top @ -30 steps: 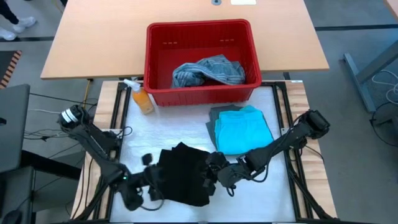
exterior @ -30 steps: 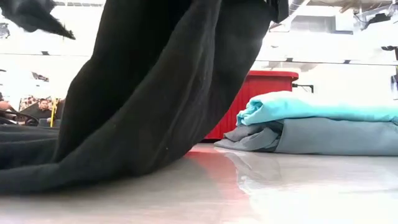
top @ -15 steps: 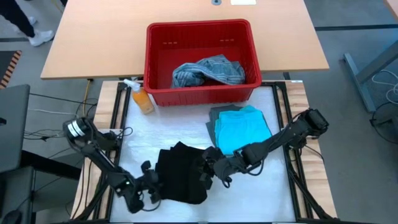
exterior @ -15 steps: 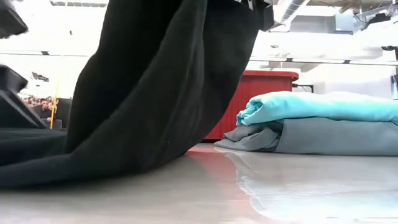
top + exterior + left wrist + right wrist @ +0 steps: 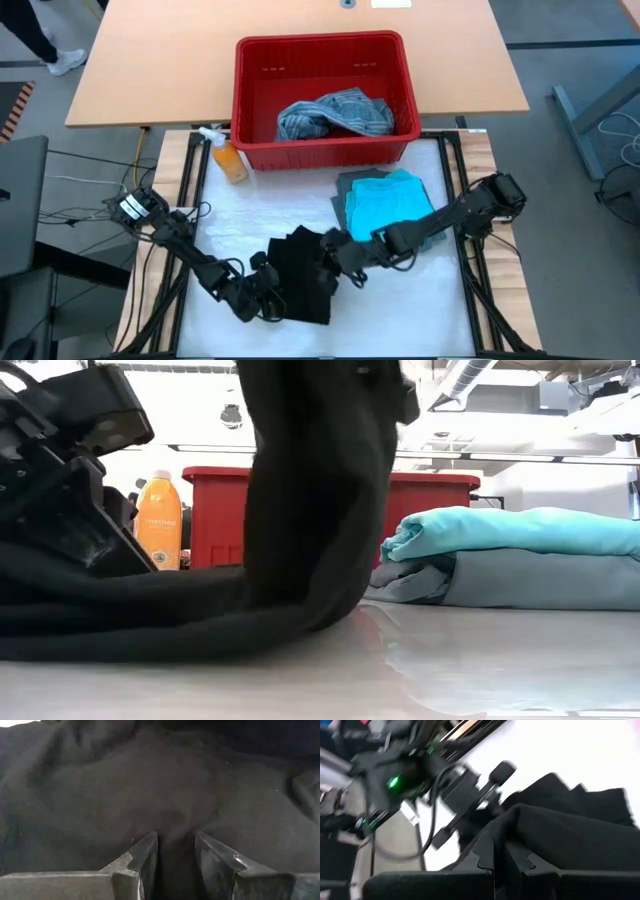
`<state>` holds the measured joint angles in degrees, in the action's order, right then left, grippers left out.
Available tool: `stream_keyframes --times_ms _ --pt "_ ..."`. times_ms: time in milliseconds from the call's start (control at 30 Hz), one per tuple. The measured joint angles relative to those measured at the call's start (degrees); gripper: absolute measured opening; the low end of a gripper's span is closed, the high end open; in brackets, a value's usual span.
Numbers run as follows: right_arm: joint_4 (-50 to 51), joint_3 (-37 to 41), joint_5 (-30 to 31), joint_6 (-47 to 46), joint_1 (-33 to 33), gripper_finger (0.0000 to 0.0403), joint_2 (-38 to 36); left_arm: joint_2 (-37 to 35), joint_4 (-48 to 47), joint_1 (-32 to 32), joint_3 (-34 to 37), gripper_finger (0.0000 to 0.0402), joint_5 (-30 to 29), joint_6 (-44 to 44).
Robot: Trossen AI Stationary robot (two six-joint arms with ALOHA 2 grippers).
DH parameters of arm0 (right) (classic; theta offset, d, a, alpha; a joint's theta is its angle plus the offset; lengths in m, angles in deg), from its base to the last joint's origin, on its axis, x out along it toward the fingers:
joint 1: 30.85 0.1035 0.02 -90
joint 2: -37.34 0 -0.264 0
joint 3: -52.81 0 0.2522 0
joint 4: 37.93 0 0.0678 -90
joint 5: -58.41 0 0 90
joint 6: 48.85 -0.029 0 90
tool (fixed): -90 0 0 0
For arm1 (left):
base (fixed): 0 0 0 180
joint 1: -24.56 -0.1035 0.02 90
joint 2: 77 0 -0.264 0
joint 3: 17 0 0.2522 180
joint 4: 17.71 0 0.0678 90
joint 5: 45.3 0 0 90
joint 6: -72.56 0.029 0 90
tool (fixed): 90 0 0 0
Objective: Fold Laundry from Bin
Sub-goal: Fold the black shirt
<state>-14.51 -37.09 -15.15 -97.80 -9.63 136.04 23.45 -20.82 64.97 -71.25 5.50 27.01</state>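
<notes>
Near the front of the white surface [image 5: 250, 215], the left tool [image 5: 268, 297] is part open at the black garment [image 5: 303, 285] bunched between them, and the right tool pinches an edge of it. Behind it the turquoise garment [image 5: 390, 207] lies folded on the grey-green one [image 5: 346, 185]. Farthest back, the red bin [image 5: 324, 97] holds the mottled blue-grey garment [image 5: 335, 112].

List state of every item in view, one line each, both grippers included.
Black soft garment: bunched on the white mat, one part lifted, gripped by the right gripper only.
Left gripper: part open at the black garment, low at the mat.
Right gripper: shut on the black garment's raised fold.
Turquoise garment: folded, stacked on the grey-green one.
Grey-green garment: folded, bottom of stack.
Mottled blue-grey garment: crumpled in the bin.
Red slotted plastic bin: upright.
Orange spray bottle: upright.
</notes>
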Motion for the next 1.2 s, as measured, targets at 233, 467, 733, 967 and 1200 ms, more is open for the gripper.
stream_keyframes --times_ms 233,467,733,967,1200 --pt "-1.72 0.02 -3.33 3.95 -3.41 0.0036 0.0 0.02 -0.2 -0.29 0.0 0.0121 -0.51 0.11" --pt "-3.88 0.02 -6.97 8.5 -4.15 0.0036 2.82 0.02 -0.69 -1.39 0.0 0.0121 -0.31 2.25" --pt "-5.65 -2.35 -8.89 9.64 -5.97 0.0036 10.39 -0.9 -1.49 -2.02 0.0 0.0121 1.86 4.4" --pt "-4.17 -8.83 -12.3 13.31 -6.83 0.0036 15.11 -11.98 -10.45 1.63 0.06 0.0121 1.1 4.22" --pt "-0.98 -15.66 -13.63 16.52 -6.93 0.0036 18.95 -20.37 -27.82 6.81 0.15 0.0121 -6.17 -5.48"
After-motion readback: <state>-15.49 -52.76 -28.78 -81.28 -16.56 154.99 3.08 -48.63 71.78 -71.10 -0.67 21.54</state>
